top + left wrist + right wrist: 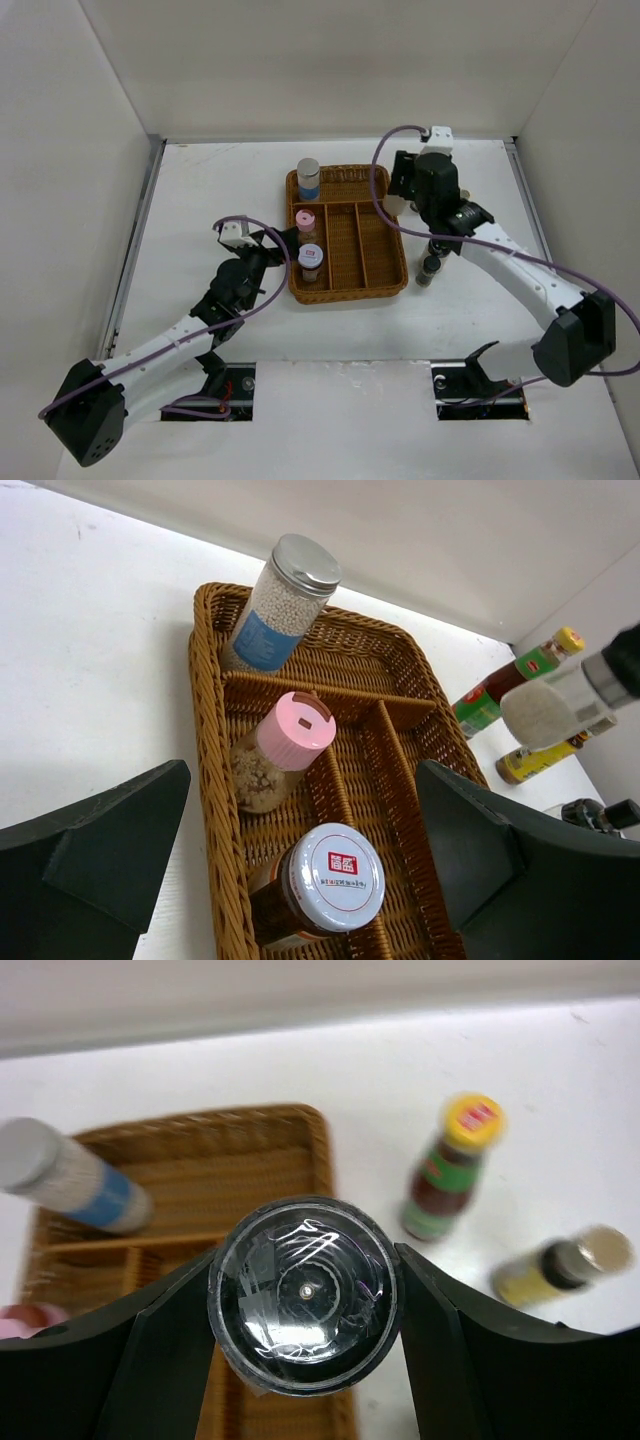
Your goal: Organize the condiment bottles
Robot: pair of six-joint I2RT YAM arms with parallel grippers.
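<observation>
R jaws pinch the shiny-lidded jar (548,712) by its sides; contents whitish. The jar is held clear of the desk (220,190), over the R rim of the wicker tray (385,285), toward the tray's back. In the R wrist view we see the lid end-on, w/ both fingers (150,1360) pressed against it.

L jaws are spread wide w/ nothing between them. They sit well up, just off the tray's L rim, and face across it.

In the tray, L side, back to front:
- grey-capped blue-label bottle (308,178), upright, at the L end of the back compartment; pale beads inside.
- pink-lidded bottle (306,220), upright, just in front of the cross divider.
- white-lidded red-label jar (311,258), upright, near the front L corner.

No divider runs between the pink-lidded bottle and the white-lidded jar.

On the desk, R of the tray and outside it:
- yellow-capped sauce bottle (450,1165), dark contents, green and red label, standing.
- tan-capped bottle (565,1265), yellow label, near the first bottle and apart from it.

In the top view the R arm covers most of this group. Two dark-capped bottles show below the arm, and we cannot tell which they are.
</observation>
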